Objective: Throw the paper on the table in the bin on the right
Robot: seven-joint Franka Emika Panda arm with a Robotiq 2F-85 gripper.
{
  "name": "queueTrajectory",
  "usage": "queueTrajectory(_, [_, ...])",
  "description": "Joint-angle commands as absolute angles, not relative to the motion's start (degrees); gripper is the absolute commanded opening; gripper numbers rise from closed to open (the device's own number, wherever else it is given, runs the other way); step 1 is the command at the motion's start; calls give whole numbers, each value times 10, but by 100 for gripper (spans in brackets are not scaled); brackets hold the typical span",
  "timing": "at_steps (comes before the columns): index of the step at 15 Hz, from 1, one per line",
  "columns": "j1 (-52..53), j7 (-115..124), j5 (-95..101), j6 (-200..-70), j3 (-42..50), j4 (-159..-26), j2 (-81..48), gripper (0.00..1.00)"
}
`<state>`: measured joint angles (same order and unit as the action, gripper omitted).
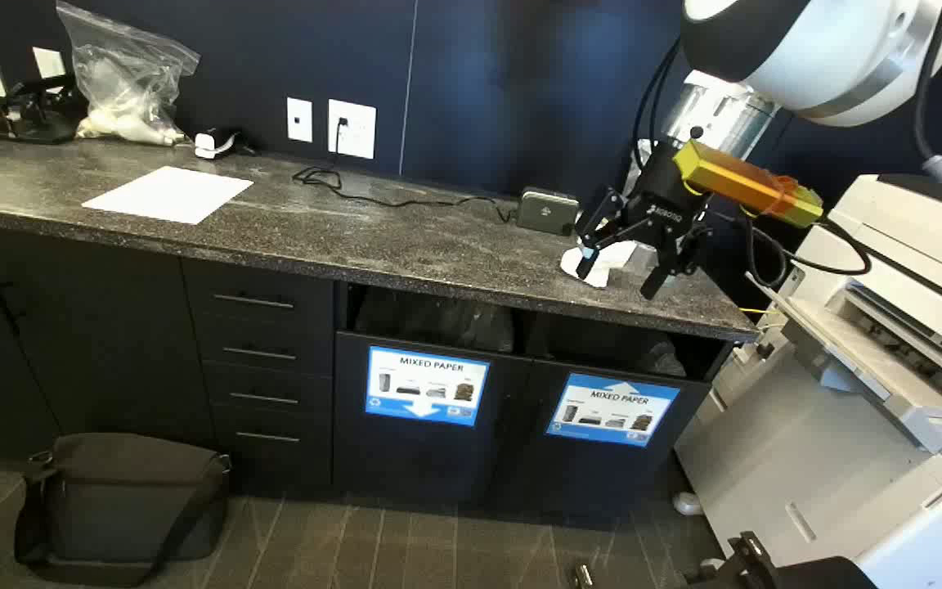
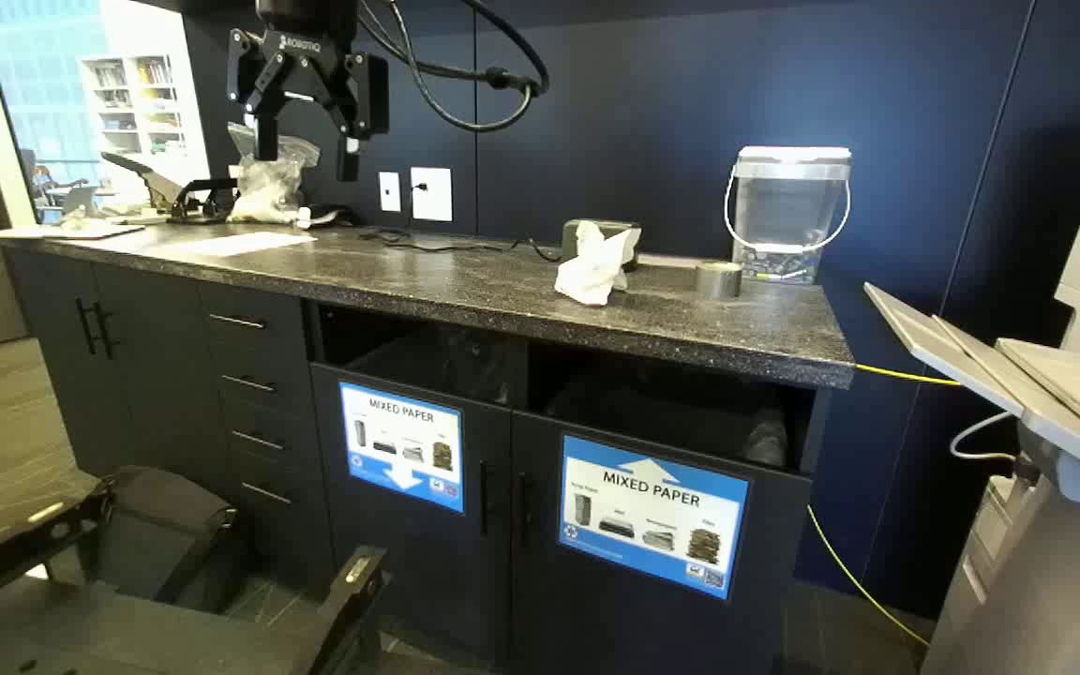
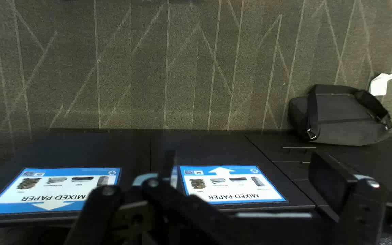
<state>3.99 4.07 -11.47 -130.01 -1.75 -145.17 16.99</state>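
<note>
The paper (image 1: pixel 597 276) is a small crumpled white wad on the right part of the table (image 1: pixel 373 237), partly behind my gripper (image 1: pixel 618 276) in an exterior view. The paper (image 2: pixel 596 267) shows whole in an exterior view, where my gripper (image 2: pixel 307 159) hangs well to its left and higher, apart from it. The gripper is open with nothing between its fingers; they also show in the wrist view (image 3: pixel 250 172). The black bin (image 1: pixel 594 478) with the wide label is the right compartment under the table; it also shows in an exterior view (image 2: pixel 634 614) and the wrist view (image 3: pixel 80 149). The paper is out of the wrist view.
A small dark box (image 2: pixel 629 234) stands right behind the paper. A tape roll (image 2: pixel 718 279) and a clear bucket (image 2: pixel 788 211) stand right of it. A flat white sheet (image 1: pixel 168 195) and a plastic bag (image 1: pixel 132 90) lie left. A printer (image 1: pixel 863 327) stands beside the counter's right end.
</note>
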Motion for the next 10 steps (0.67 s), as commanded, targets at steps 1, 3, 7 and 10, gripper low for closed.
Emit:
queueTrajectory(1, [38, 40, -115, -1299, -19, -1450, 171, 100])
queueTrajectory(3, [38, 40, -115, -1299, -19, -1448, 172, 100])
queueTrajectory(7, [38, 44, -111, -1311, -22, -1449, 166, 100])
queueTrajectory(10, [23, 104, -59, -1428, -46, -1456, 138, 100])
